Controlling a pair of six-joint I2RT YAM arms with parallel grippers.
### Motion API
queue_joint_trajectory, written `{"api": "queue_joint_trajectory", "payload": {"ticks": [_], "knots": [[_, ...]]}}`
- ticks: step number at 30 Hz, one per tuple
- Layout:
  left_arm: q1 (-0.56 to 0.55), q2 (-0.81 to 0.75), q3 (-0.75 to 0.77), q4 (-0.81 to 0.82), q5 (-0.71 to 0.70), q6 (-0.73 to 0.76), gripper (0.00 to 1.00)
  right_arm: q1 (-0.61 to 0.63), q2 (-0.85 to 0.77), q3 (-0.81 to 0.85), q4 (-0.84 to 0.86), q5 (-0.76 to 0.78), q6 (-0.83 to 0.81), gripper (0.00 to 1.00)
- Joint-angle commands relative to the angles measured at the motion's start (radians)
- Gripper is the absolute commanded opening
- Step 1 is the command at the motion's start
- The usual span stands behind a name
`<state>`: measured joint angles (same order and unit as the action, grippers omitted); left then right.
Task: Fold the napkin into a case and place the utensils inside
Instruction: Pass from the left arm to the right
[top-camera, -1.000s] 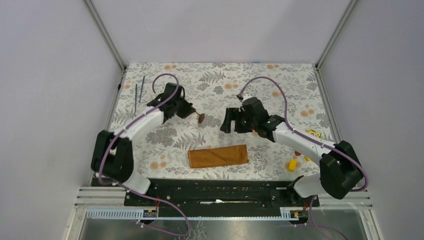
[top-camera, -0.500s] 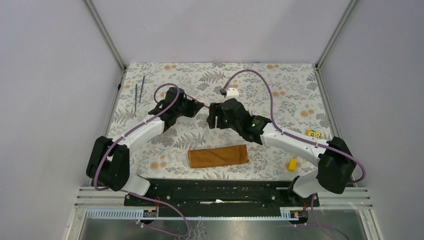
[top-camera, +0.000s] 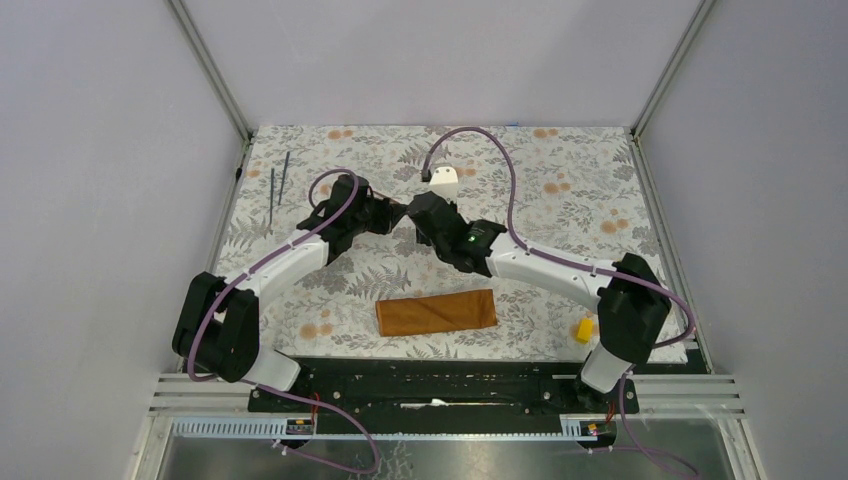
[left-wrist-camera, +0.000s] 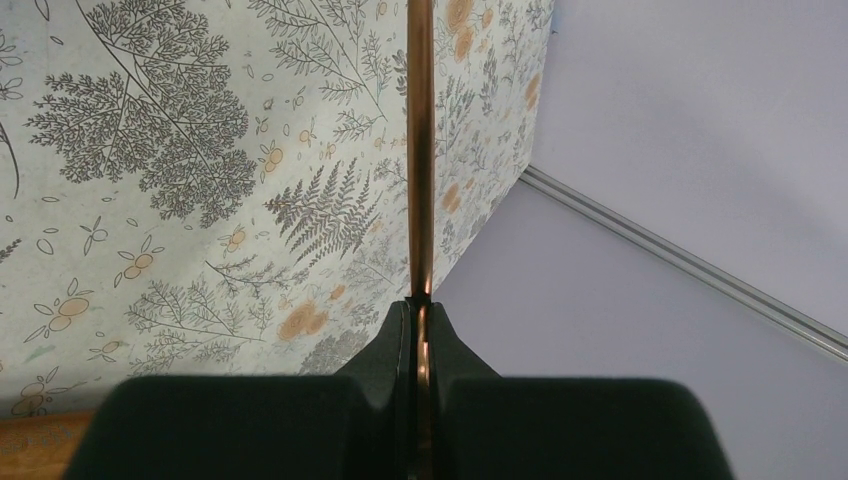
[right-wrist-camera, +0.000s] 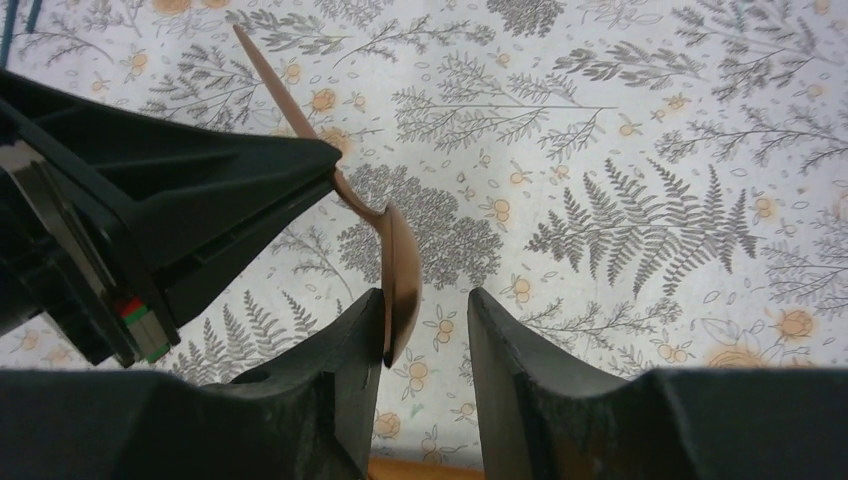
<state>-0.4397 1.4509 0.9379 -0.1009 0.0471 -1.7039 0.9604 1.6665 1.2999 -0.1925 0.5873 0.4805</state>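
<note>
The napkin is folded into a narrow rust-orange case (top-camera: 436, 311) lying flat near the front. My left gripper (top-camera: 390, 214) is shut on the handle of the copper spoon (left-wrist-camera: 421, 150) and holds it above the tablecloth. My right gripper (right-wrist-camera: 425, 310) is open, with the spoon's bowl (right-wrist-camera: 401, 275) between its fingers, against the left finger (right-wrist-camera: 352, 340). In the top view my right gripper (top-camera: 413, 216) meets the left one at mid-table. Two dark grey rods (top-camera: 278, 180) lie at the far left.
The floral tablecloth (top-camera: 560, 200) covers the table. A small yellow block (top-camera: 583, 329) lies at the front right, beside the right arm's base. Grey walls and metal rails enclose the table on three sides.
My right arm has swung left to the left gripper, and its open fingers now straddle the spoon's bowl. The left gripper has shifted slightly right, still holding the spoon.
</note>
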Motion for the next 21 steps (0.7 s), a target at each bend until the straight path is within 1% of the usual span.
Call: {"api": "queue_joint_trajectory", "payload": {"ticks": [1, 3, 5, 6, 7, 8, 11, 13, 14, 15, 16, 17, 18, 19, 20, 21], "knots": [[-0.004, -0.003, -0.016, 0.06, 0.022, -0.048, 0.0, 0.006, 0.019, 0.068, -0.018, 0.115, -0.023, 0.42], [-0.004, 0.0, -0.02, 0.066, 0.029, -0.052, 0.0, 0.007, 0.031, 0.084, -0.025, 0.12, -0.026, 0.42], [-0.005, 0.0, -0.023, 0.07, 0.028, -0.051, 0.0, 0.006, 0.043, 0.095, -0.029, 0.125, -0.029, 0.35], [-0.005, -0.003, -0.026, 0.07, 0.028, -0.052, 0.0, 0.007, 0.047, 0.102, -0.031, 0.125, -0.031, 0.32], [-0.005, -0.004, -0.029, 0.072, 0.03, -0.054, 0.0, 0.007, 0.052, 0.106, -0.033, 0.127, -0.032, 0.25], [-0.005, -0.004, -0.033, 0.08, 0.034, -0.058, 0.0, 0.007, 0.054, 0.108, -0.035, 0.128, -0.032, 0.22], [-0.004, -0.007, -0.059, 0.156, 0.065, -0.054, 0.0, 0.007, 0.048, 0.098, -0.045, 0.137, -0.024, 0.0], [-0.004, -0.01, -0.067, 0.212, 0.105, 0.003, 0.0, 0.003, 0.019, 0.067, -0.046, 0.143, -0.027, 0.0], [0.001, -0.011, -0.065, 0.226, 0.135, 0.049, 0.07, 0.0, -0.005, 0.043, -0.047, 0.138, -0.036, 0.0], [0.01, -0.012, -0.06, 0.236, 0.179, 0.111, 0.17, -0.011, -0.039, 0.008, -0.048, 0.129, -0.045, 0.0], [0.017, -0.014, -0.055, 0.242, 0.23, 0.172, 0.37, -0.031, -0.079, -0.051, -0.044, 0.094, -0.057, 0.0], [0.022, -0.02, -0.048, 0.227, 0.271, 0.236, 0.53, -0.065, -0.129, -0.103, -0.031, 0.015, -0.081, 0.0], [0.025, -0.028, -0.041, 0.201, 0.306, 0.305, 0.66, -0.106, -0.186, -0.169, -0.009, -0.066, -0.131, 0.0], [0.025, -0.054, -0.041, 0.187, 0.33, 0.375, 0.89, -0.149, -0.247, -0.231, 0.01, -0.159, -0.179, 0.0], [0.026, -0.082, -0.041, 0.145, 0.342, 0.449, 0.97, -0.203, -0.301, -0.277, 0.017, -0.255, -0.224, 0.0], [0.025, -0.118, -0.046, 0.113, 0.336, 0.515, 0.98, -0.255, -0.344, -0.303, -0.008, -0.337, -0.259, 0.0]]}}
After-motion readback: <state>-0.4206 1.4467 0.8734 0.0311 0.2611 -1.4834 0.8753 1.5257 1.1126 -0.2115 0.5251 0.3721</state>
